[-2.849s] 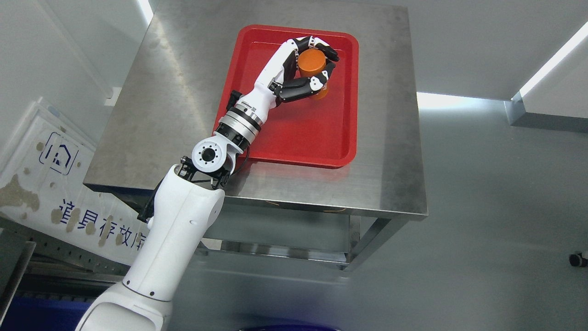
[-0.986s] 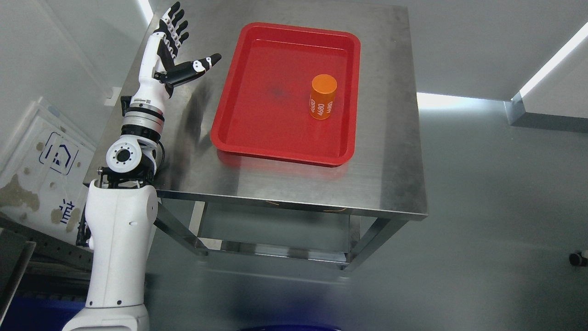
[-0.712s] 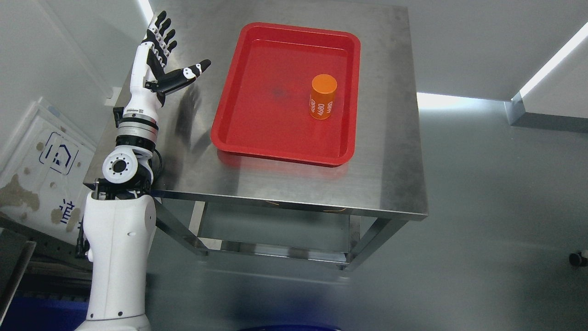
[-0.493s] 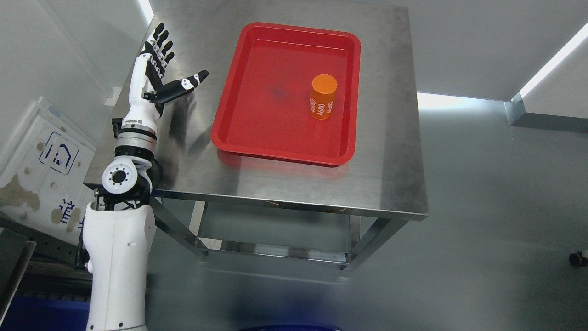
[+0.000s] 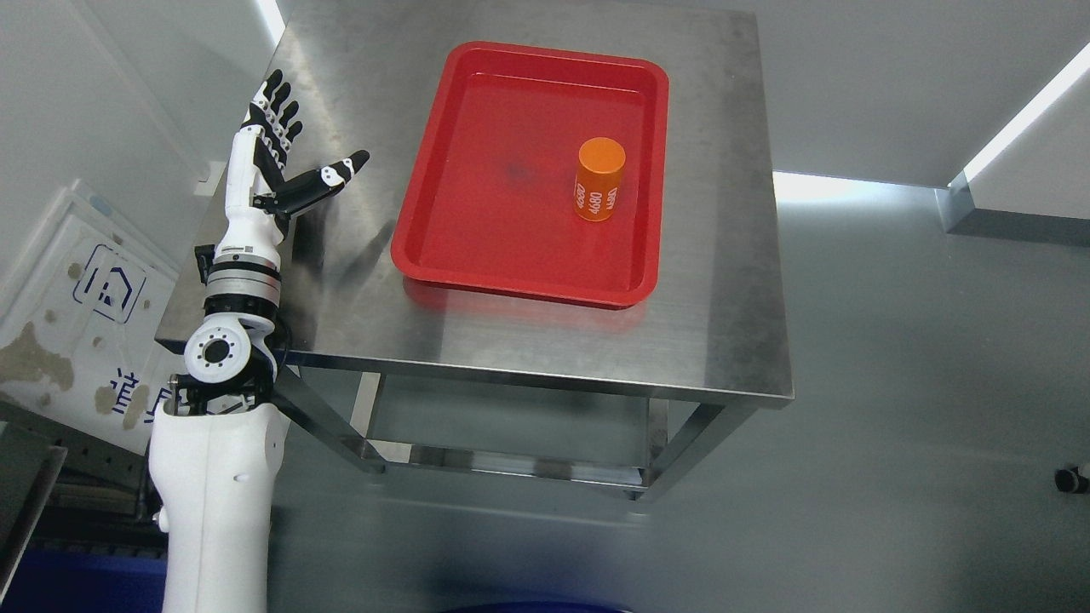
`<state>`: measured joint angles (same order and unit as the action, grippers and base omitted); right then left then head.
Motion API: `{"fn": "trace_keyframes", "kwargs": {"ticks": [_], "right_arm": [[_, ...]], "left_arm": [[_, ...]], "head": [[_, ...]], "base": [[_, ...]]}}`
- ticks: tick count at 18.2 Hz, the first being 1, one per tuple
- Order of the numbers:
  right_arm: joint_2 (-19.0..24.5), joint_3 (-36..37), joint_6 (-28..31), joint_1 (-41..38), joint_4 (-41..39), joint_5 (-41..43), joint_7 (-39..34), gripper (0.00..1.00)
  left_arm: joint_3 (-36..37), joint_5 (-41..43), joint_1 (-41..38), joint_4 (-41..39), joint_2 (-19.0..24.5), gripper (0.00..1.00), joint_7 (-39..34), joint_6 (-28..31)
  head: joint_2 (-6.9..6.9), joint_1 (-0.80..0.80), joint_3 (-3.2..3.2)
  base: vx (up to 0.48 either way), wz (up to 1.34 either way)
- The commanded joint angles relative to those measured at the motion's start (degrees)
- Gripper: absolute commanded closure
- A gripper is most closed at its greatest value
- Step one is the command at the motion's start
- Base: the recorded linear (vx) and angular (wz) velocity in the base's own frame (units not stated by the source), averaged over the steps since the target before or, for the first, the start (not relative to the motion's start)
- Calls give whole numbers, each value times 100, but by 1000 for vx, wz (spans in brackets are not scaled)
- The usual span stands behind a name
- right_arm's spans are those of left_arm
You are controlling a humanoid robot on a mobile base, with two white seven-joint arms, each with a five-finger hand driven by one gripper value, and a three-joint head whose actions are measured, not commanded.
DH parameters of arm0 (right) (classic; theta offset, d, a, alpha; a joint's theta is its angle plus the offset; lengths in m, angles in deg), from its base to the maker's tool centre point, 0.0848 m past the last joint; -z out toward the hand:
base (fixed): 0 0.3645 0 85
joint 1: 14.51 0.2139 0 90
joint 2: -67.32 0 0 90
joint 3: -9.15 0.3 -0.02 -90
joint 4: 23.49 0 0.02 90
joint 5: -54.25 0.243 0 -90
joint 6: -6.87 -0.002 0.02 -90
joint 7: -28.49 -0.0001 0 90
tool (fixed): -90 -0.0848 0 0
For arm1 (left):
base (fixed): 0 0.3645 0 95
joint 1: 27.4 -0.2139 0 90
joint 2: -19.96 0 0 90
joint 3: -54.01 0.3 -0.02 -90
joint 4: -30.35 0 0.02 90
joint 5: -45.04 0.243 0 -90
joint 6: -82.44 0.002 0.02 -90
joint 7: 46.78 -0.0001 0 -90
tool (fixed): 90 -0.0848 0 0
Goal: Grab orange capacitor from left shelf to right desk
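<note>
The orange capacitor (image 5: pixel 599 180), a short cylinder with white print on its side, stands upright in the right half of the red tray (image 5: pixel 477 247) on the steel desk (image 5: pixel 545 340). My left hand (image 5: pixel 294 149) hovers over the desk's left edge, well to the left of the tray, open with fingers spread and thumb pointing right, holding nothing. Its white arm rises from the lower left. The right arm does not show.
A white sign board with blue print (image 5: pixel 81 298) leans at the far left below the desk's edge. Grey floor lies to the right of the desk and in front of it. A small black caster (image 5: pixel 1071 481) sits at the far right.
My left hand let go of the capacitor, which now stands alone in the tray. The open hand has since drawn back leftward and down toward the desk's left edge.
</note>
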<state>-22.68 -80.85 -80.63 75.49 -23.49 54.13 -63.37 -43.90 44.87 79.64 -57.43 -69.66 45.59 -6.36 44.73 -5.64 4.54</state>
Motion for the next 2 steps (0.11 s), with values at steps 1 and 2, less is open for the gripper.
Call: {"fn": "trace_keyframes", "kwargs": {"ticks": [1, 2], "right_arm": [[-100, 62, 5, -9, -193, 11, 1, 0], [-100, 62, 5, -9, -193, 11, 1, 0]], "left_arm": [[-44, 105, -43, -186, 62, 0, -8, 3], [-44, 105, -43, -186, 62, 0, -8, 12]], "head": [[0, 0, 0], [0, 0, 0]], "base": [[0, 0], [0, 0]]}}
